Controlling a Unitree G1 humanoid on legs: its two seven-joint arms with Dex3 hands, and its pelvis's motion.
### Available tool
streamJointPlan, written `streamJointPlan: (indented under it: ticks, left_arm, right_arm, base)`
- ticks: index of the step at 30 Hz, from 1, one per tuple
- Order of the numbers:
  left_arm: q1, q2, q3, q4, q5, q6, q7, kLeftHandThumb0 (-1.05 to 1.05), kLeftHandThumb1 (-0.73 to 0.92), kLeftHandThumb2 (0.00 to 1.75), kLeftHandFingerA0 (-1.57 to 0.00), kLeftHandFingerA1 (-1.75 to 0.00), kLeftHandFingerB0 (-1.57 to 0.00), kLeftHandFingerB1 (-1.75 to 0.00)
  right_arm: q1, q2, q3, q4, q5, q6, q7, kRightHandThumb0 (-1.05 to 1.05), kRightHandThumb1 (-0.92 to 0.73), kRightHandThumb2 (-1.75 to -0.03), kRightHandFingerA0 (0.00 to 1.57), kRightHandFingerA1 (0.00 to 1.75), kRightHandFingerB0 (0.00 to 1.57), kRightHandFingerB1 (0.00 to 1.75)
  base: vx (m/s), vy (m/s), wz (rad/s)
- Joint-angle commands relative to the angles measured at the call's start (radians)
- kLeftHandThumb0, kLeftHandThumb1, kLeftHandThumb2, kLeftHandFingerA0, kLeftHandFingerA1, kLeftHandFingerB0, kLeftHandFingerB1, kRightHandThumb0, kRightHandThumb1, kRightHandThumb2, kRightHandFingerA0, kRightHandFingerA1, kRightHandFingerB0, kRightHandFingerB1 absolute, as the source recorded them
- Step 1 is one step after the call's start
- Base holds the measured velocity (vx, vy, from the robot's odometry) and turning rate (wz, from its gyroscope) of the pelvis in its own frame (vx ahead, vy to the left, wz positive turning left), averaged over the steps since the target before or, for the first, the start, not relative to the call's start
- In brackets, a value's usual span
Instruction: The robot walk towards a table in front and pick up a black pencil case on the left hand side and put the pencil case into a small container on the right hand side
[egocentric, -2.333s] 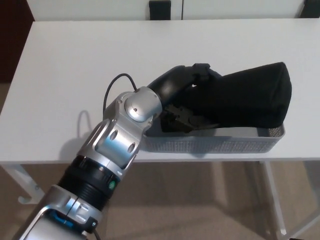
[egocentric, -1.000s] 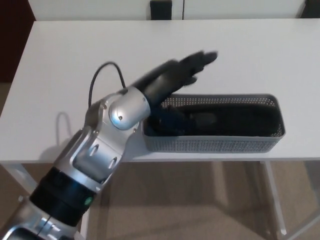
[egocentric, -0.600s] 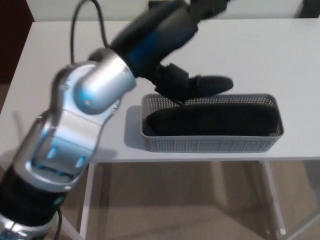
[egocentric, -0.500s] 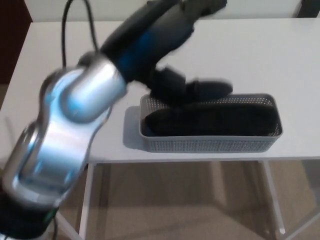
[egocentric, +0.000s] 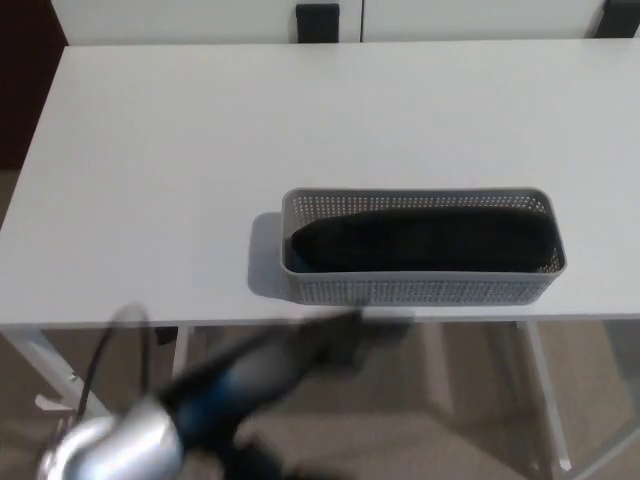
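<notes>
Pencil case (egocentric: 425, 240) lay in container (egocentric: 420, 288), long axis crosswise, ahead-right of left hand (egocentric: 340, 335). That hand sat blurred below bench (egocentric: 150, 150) edge, clear of it. I couldn't tell how open. Right hand unseen.

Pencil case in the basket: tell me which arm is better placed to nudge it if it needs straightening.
Left, probably. The left arm shows, blurred, below the front edge of the table near the basket holding the pencil case. The right arm is not in view.

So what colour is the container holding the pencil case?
Grey, with a perforated wall: the container, seen best in the head view.
</notes>
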Motion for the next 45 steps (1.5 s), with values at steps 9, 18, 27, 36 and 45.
streamJointPlan:
  ticks: [9,18,27,36,45]
  left_arm:
    - [0.281,-0.028,0.303,0.874,-0.208,-0.393,0.024,-0.71,0.57,0.58,-0.26,-0.30,-0.26,-0.29]
    - [0.019,-0.106,0.496,1.169,-0.244,-0.249,0.203,-0.59,0.55,0.57,-0.22,-0.30,-0.26,-0.30]
    - [-0.004,-0.054,0.440,1.385,-0.102,-0.399,0.242,-0.67,0.45,0.75,-0.15,-0.41,-0.13,-0.38]
    - [-0.017,-0.035,0.460,1.519,-0.090,-0.536,0.245,-0.71,0.56,0.58,-0.23,-0.32,-0.18,-0.28]
    - [-0.043,-0.030,0.445,1.552,-0.083,-0.576,0.257,-0.71,0.45,0.79,-0.17,-0.42,-0.12,-0.38]
  right_arm:
    - [0.033,0.119,-0.196,0.132,0.122,-0.158,-0.193,-0.52,-0.64,-0.59,0.40,0.39,0.25,0.33]
    - [0.006,0.132,-0.201,0.173,0.101,-0.166,-0.198,-0.52,-0.62,-0.59,0.42,0.39,0.26,0.34]
    - [0.004,0.144,-0.224,0.149,0.093,-0.168,-0.218,-0.58,-0.51,-0.80,0.29,0.48,0.17,0.43]
    - [0.009,0.283,-0.476,0.137,0.331,-0.233,-0.219,-0.37,-0.69,-0.60,0.28,0.40,0.11,0.32]
    - [-0.047,0.366,-0.638,0.171,0.433,-0.318,-0.275,-0.32,-0.60,-1.08,0.00,0.49,0.00,0.50]
  base:
    - [0.00,0.000,0.00]
    - [0.00,0.000,0.00]
    - [0.00,0.000,0.00]
    - [0.00,0.000,0.00]
    - [0.00,0.000,0.00]
